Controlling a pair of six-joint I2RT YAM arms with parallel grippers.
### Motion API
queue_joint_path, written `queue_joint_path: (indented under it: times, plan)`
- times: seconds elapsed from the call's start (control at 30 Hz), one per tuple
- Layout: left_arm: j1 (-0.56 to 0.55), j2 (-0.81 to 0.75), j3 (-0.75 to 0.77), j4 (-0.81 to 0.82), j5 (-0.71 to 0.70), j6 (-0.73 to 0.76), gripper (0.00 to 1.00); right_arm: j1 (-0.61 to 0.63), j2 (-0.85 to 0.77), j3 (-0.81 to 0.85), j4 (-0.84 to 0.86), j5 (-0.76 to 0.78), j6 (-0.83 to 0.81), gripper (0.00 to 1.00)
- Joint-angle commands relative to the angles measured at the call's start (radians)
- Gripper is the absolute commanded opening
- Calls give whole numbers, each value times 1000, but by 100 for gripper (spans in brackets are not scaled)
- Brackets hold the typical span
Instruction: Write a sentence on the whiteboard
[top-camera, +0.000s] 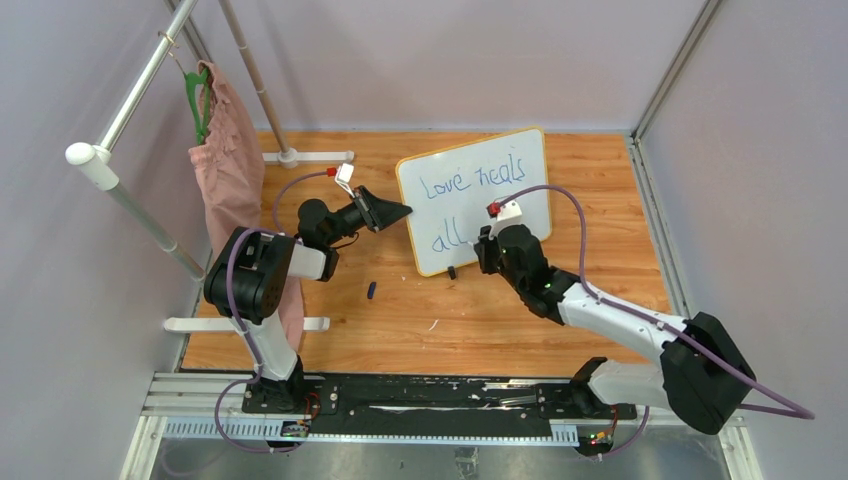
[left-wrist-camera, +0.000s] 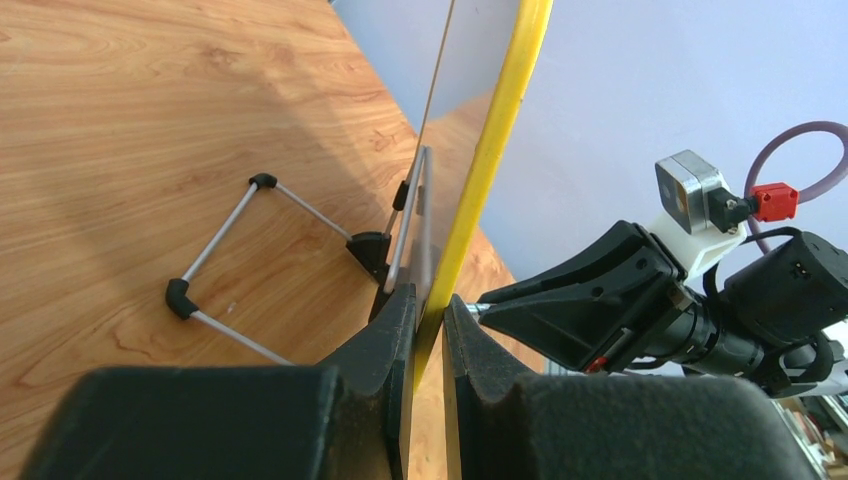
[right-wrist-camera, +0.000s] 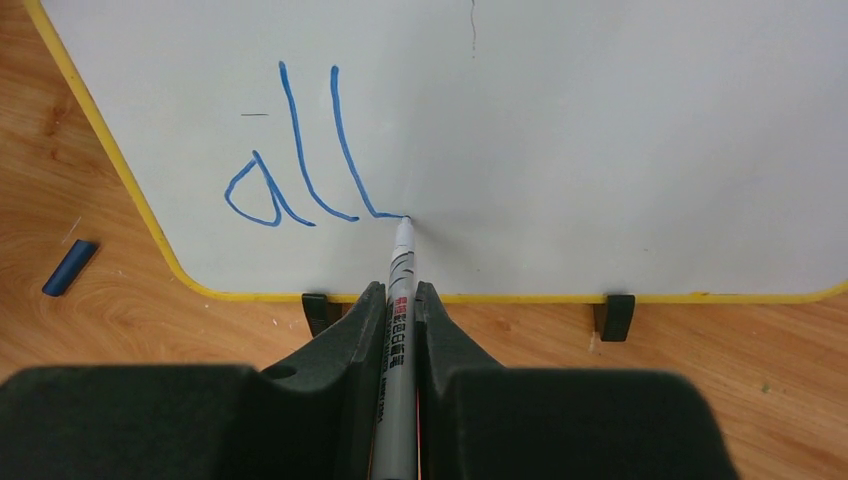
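The whiteboard stands upright on the wooden table with its yellow rim and two black feet. The sentence reads "Love heals" over "all" in blue. My left gripper is shut on the whiteboard's left edge; the left wrist view shows the yellow rim clamped between the pads. My right gripper is shut on a grey marker, whose tip touches the board at the end of "all". The right gripper also shows in the top view.
A blue marker cap lies on the table left of the board, also in the right wrist view. A pink garment hangs on a white pipe rack at the left. The board's wire stand sits behind it.
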Motion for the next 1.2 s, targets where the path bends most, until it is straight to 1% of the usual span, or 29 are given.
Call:
queue_joint_path:
  times: [0.0, 0.23, 0.47, 0.6, 0.87, 0.93, 1.03, 1.17]
  plan:
    - [-12, -20, -4, 37, 11, -23, 6, -25, -47, -16, -17, 43, -5, 0]
    - [-12, -20, -4, 33, 12, -18, 6, -27, -173, -26, -22, -11, -17, 0]
    - [-12, -21, -4, 11, 10, -1, 6, -26, -365, -63, -39, -82, -28, 0]
    - [-12, -21, -3, 4, 12, 4, 6, -26, -454, -63, -100, -103, -32, 0]
    - [-11, -31, 0, -54, 3, 43, 6, -26, -612, -76, -291, -75, 8, 0]
    - [-11, -30, -3, -62, 1, 48, 6, -26, -652, -101, -292, -63, 15, 0]
    - [-12, -32, -4, -71, -1, 53, 6, -26, -684, -142, -272, -34, 24, 0]
    - [-12, -36, -6, -91, -4, 67, 7, -26, -644, -162, -234, -8, 44, 0]
